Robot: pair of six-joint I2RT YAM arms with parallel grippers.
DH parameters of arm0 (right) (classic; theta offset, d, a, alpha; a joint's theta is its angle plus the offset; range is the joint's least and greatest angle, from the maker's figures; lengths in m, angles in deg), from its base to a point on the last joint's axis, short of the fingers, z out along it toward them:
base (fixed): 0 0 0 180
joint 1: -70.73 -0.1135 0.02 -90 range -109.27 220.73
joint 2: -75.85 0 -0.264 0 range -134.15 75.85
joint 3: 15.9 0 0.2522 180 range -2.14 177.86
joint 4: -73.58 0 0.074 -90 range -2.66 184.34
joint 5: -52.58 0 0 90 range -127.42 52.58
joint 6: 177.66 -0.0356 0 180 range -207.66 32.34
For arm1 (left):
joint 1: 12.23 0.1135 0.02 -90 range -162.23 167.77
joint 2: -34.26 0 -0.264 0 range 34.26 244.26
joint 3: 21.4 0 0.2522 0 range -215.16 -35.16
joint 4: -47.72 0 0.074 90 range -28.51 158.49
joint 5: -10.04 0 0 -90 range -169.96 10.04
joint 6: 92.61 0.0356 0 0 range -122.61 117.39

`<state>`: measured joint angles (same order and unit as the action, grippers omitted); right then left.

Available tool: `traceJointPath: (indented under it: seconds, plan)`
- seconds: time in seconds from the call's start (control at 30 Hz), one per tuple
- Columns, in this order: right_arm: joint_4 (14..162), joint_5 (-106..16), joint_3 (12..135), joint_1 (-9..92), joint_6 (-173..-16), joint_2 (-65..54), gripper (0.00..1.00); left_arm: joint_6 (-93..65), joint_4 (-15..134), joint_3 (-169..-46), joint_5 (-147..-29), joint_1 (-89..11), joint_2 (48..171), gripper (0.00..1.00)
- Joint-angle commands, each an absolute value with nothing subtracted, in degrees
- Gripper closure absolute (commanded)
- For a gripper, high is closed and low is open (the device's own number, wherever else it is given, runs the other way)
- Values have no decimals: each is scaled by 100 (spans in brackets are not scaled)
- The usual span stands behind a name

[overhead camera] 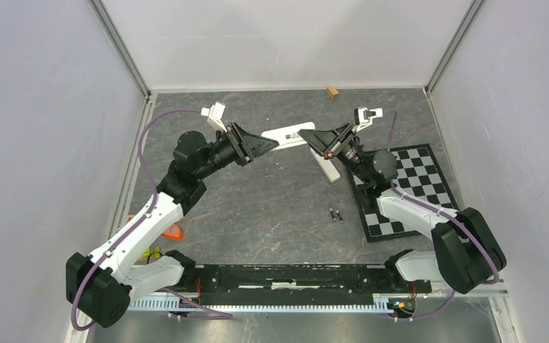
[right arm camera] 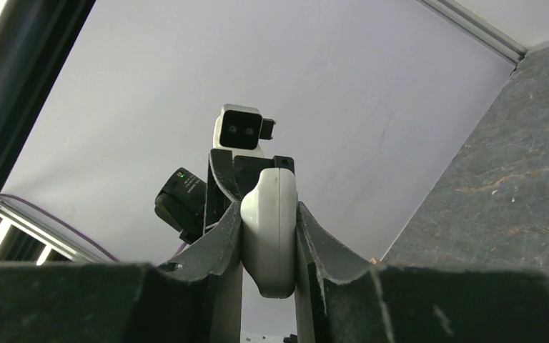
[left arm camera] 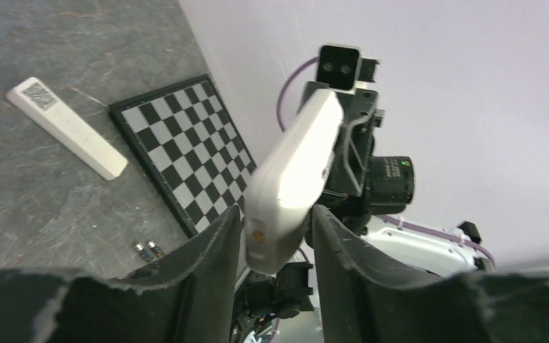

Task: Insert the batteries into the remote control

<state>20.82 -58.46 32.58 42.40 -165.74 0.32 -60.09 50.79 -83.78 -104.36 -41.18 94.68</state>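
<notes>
Here, seen from above, two black-and-white robot arms reach in from the near edge of a dark grey, stone-patterned surface [overhead camera: 257, 207] and meet over its far middle. Between them, lifted off the surface, is the remote control [overhead camera: 291, 133], a long white bar with small dark marks along its upper face. Each arm is at one end of it.

The right tool [right arm camera: 268, 211] is clamped on the remote: in its wrist view both black fingers press flat against the sides of the rounded white body. The left tool [left arm camera: 277, 214] straddles the other end. In its wrist view one finger looks to be touching the white casing, while the other stands just beside it (a thin dark line may be a gap), so I cannot tell whether this tool is gripping or only closing in.

The batteries [overhead camera: 336, 214], two tiny dark cylinders side by side, lie on the surface nearer the arm bases, just beside the near left corner of a black-and-white checkerboard mat [overhead camera: 407, 186]. A second white bar [overhead camera: 327, 168], with a grey speckled patch at one end, lies flat below the right tool, close to the mat's left edge.

A small wooden block [overhead camera: 333, 91] sits by the back wall.
</notes>
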Motion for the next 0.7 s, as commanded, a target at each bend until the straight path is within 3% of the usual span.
traceJointPath:
  seconds: [0.0, 0.13, 0.23, 0.27, 0.37, 0.43, 0.5, 0.6, 0.67]
  plan:
    - [1563, -5940, 3282, 4234, -16799, -36, 94, -6605, 4312, -8309, -10905, -4070, 9500, 53]
    - [1558, -6016, 3249, 4234, -16877, -87, 94, -6581, 4345, -8299, -10898, -4062, 9523, 51]
    - [1533, -6037, 3216, 4235, -16900, -120, 94, -6612, 4309, -8276, -10922, -4064, 9578, 55]
    - [1536, -6064, 3226, 4234, -16892, -134, 94, -6618, 4299, -8263, -10922, -4065, 9589, 59]
    - [1600, -6194, 3250, 4237, -16857, -221, 90, -6566, 4355, -8221, -10832, -4056, 9615, 85]
    - [1911, -6304, 3250, 4234, -16589, -215, 82, -6331, 4682, -8256, -10650, -4049, 9624, 98]
    - [2481, -6352, 3163, 4244, -16103, -108, 67, -6008, 5116, -8284, -10424, -4031, 9609, 98]
    - [3586, -6174, 2979, 4253, -15143, 147, 31, -5535, 5614, -8193, -10290, -4018, 9633, 98]
    - [4656, -5875, 2977, 4252, -14416, 366, 17, -5315, 5843, -8062, -10368, -4018, 9706, 98]
